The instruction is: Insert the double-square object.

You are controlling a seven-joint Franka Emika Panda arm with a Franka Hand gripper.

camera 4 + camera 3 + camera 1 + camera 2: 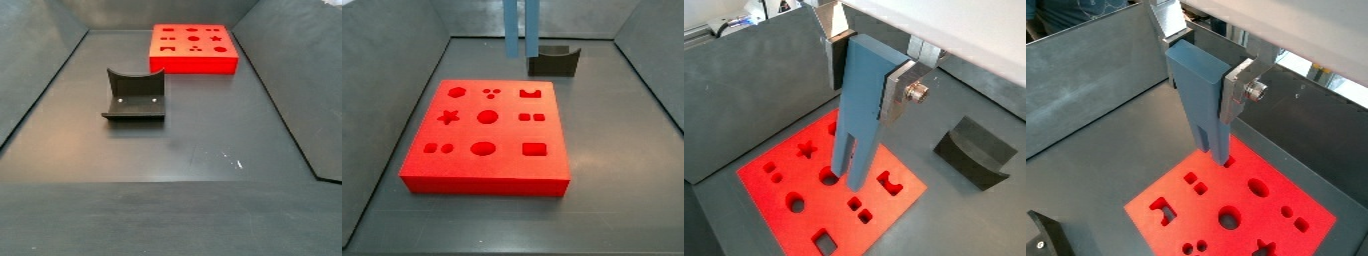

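Above the red board (831, 185), in both wrist views, the gripper (871, 85) holds the double-square object (861, 110) upright. One silver finger plate (902, 88) presses flat against the side of the steel-blue piece, with a round bolt head showing on it; the opposite finger is visible on the other side of the piece. The pincer is clamped on the double-square object (1204, 100), gripping its upper part.

The piece hangs straight down, and its two prongs end in the air above the board, not touching it. In a wrist view the prong tips sit over the middle rows of shaped holes.

In a side view, the double-square object (521, 28) comes down from the top edge of the frame as two parallel blue bars. Its lower end appears just above the far edge of the red board (489, 135), to the left of the fixture (555, 60). The gripper itself is cut off above this frame.

The red board is a flat slab lying on the dark grey floor (616, 150), cut with circles, squares, a star and other shapes. The fixture, a dark bracket on a base plate, stands just beyond the board's far right corner.

In a side view the red board (194, 48) lies at the top centre and the fixture (134, 95) stands nearer the middle left; neither gripper nor piece appears there.
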